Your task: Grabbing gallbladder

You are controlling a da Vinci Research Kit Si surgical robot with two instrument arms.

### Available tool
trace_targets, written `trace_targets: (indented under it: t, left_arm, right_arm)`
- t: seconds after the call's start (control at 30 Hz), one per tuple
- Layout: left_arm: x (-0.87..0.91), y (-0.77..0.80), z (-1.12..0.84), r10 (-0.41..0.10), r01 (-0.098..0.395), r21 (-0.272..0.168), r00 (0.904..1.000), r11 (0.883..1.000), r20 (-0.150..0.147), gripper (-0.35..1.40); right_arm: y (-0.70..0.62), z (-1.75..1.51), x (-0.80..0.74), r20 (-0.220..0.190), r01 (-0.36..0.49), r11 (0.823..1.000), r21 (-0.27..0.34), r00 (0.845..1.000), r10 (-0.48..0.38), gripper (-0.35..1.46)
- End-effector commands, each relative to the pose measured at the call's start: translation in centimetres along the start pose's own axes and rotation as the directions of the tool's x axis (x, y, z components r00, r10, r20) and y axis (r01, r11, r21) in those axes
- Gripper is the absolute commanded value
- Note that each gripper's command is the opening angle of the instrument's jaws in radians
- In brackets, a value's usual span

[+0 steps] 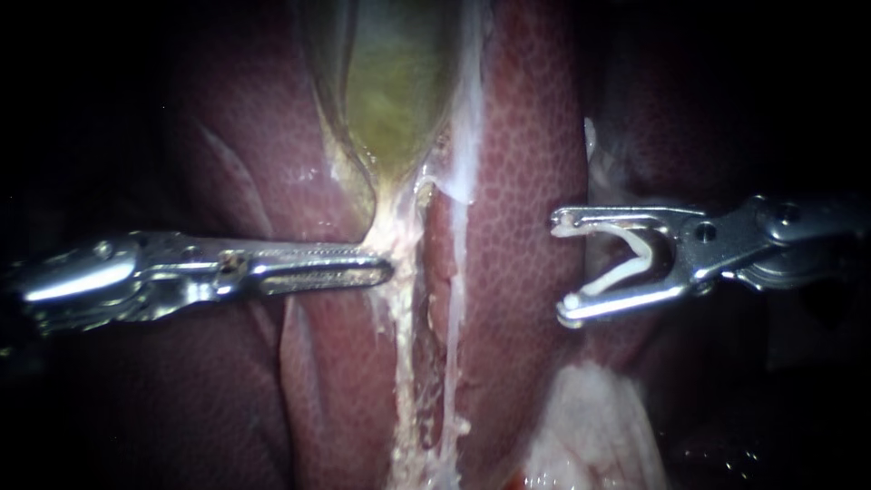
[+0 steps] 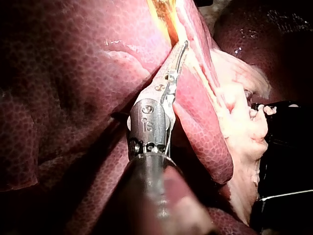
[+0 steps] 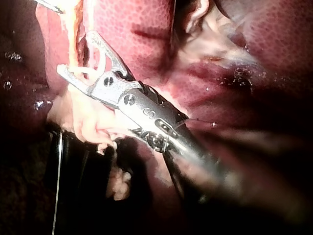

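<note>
From where I stand, the gallbladder (image 1: 395,100) is the greenish sac at the far side of the field. It lies in a groove of the mottled red liver (image 1: 531,181) and narrows toward me into a pale strand (image 1: 401,245) that runs down between the two lobes.

The left instrument (image 1: 386,268) reaches in level from the left. Its jaws lie together in a narrow line, and the tip rests right against that pale strand, just below where the sac tapers off. I see no tissue between them. The close view along its shaft shows only a hairline slit, with the tip pushed up to the yellowish edge. Whether a sliver is pinched at the very end I cannot tell.

The right instrument (image 1: 560,268) waits well to the right over the liver, apart from the sac. Its jaws stand wide, with a white clip (image 1: 612,279) seated between them, one leg against each jaw.

I would say the approach is done, since the left tip has arrived at the neck of the sac. A sure grab is not yet shown. What seems left is to open, take a proper bite of the sac or its neck, close, and show that it holds under a gentle pull.
</note>
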Motion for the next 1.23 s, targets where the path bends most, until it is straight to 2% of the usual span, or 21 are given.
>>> trace_targets:
  t: [0.03, 0.17, 0.3, 0.57, 0.7, 1.23]
  left_arm:
    - [-0.05, 0.00, -0.04, -0.003, 0.003, -0.002, 1.0000, 1.000, 0.001, -0.35]
    - [-0.28, 0.01, -0.27, -0.018, 0.018, -0.017, 0.9998, 1.000, -0.001, -0.35]
    - [-0.49, 0.05, -0.50, -0.042, 0.043, -0.027, 0.9988, 0.999, 0.026, -0.35]
    - [-0.82, 0.04, -0.84, -0.029, 0.032, -0.041, 0.9975, 0.999, 0.064, -0.35]
    - [-0.86, 0.00, -0.88, -0.027, 0.030, -0.048, 0.9972, 0.998, 0.070, -0.35]
    - [-0.84, -0.01, -0.87, -0.027, 0.031, -0.057, 0.9971, 0.998, 0.072, -0.35]
  right_arm:
    - [0.00, 0.00, 0.00, 0.000, 0.000, 1.000, 0.000, 1.000, 0.000, 0.60]
    - [0.00, 0.00, 0.00, 0.000, 0.000, 1.000, 0.000, 1.000, 0.000, 0.60]
    - [0.00, 0.00, 0.00, 0.000, 0.000, 1.000, 0.000, 1.000, 0.000, 0.60]
    - [0.01, 0.00, -0.01, 0.000, 0.000, 1.000, -0.001, 1.000, 0.000, 0.60]
    - [0.01, 0.01, -0.01, 0.000, 0.000, 1.000, -0.001, 1.000, 0.000, 0.60]
    - [0.02, 0.01, -0.01, 0.000, 0.000, 1.000, -0.001, 1.000, 0.000, 0.60]
